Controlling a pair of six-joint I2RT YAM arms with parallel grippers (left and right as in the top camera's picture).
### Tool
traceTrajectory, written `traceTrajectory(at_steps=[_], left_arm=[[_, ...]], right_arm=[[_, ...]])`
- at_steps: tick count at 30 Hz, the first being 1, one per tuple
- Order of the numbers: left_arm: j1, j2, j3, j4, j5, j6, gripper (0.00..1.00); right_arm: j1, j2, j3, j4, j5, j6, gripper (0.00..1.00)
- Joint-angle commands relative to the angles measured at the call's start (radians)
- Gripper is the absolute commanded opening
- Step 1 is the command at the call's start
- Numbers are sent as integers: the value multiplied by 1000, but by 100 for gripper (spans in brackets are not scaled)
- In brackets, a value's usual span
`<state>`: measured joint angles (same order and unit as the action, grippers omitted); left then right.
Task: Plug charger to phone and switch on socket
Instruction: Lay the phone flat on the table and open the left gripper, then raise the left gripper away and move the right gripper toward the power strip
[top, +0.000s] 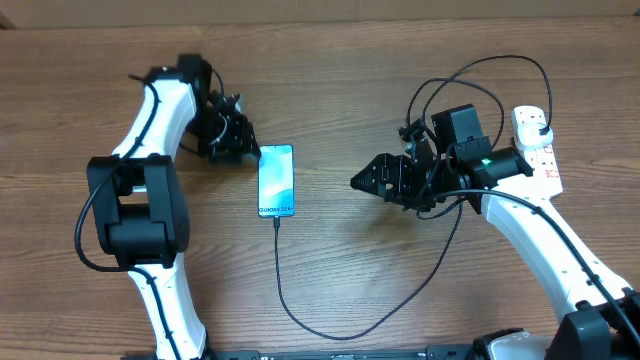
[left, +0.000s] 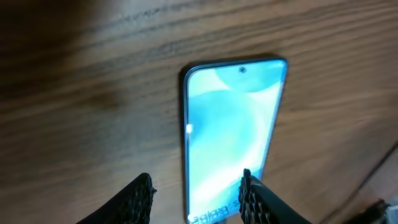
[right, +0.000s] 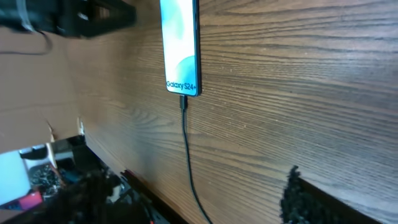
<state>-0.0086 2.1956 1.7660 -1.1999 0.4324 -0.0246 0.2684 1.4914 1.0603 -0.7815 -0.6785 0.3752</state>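
So the charger (top: 300, 318) looks plugged into the phone (top: 276, 181) already. The socket (top: 540, 150), way right of the phone, probably wants switching on. Left gripper (top: 243, 150) at the phone's top corner and right gripper (top: 362, 182) off to its right both gape empty.

A brown wood-grain table (top: 330, 60) fills the view, evenly lit.

The phone (top: 276, 181) lies flat, screen lit, charger (top: 279, 270) plugged into its bottom; socket (top: 540, 150) far right.
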Motion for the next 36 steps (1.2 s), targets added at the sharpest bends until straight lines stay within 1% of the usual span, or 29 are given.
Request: traceTrajectory(at_steps=[1, 5, 9, 12, 17, 19, 22, 23, 24, 25, 26, 28, 31, 33, 36], left_arm=[[3, 1, 124, -59, 12, -6, 48], [2, -22, 274, -152, 27, -6, 49], [2, -61, 393, -192, 71, -11, 50], [2, -104, 466, -192, 99, -34, 52], [2, -197, 541, -184, 124, -36, 53], [2, -235, 547, -176, 146, -35, 53], [2, -285, 547, -164, 148, -35, 55], [2, -297, 547, -161, 145, -35, 57], [2, -307, 547, -161, 139, -35, 63], [2, -311, 547, -161, 137, -35, 95], [2, -312, 547, -161, 137, -35, 100], [2, -311, 547, -161, 136, -35, 100], [2, -307, 546, -161, 136, -35, 100], [2, -306, 546, -161, 136, -35, 100], [2, -306, 546, -161, 136, -35, 100]], right_arm=[[-3, -4, 21, -19, 37, -96, 95], [-3, -5, 21, -56, 105, -99, 96], [-3, -7, 29, -73, 116, -122, 96], [-3, -16, 47, -95, 146, -122, 95], [-10, -59, 101, -140, 186, -122, 90], [-18, -80, 127, -159, 190, -122, 84], [-42, -118, 168, -190, 194, -122, 80], [-53, -130, 180, -203, 198, -122, 78], [-66, -143, 193, -219, 201, -123, 75], [-81, -155, 204, -234, 208, -122, 70], [-98, -168, 215, -252, 211, -123, 65], [-136, -192, 236, -290, 217, -123, 51], [-211, -230, 263, -352, 220, -148, 15], [-271, -256, 270, -384, 234, -148, 4], [-384, -289, 270, -426, 241, -148, 4]])
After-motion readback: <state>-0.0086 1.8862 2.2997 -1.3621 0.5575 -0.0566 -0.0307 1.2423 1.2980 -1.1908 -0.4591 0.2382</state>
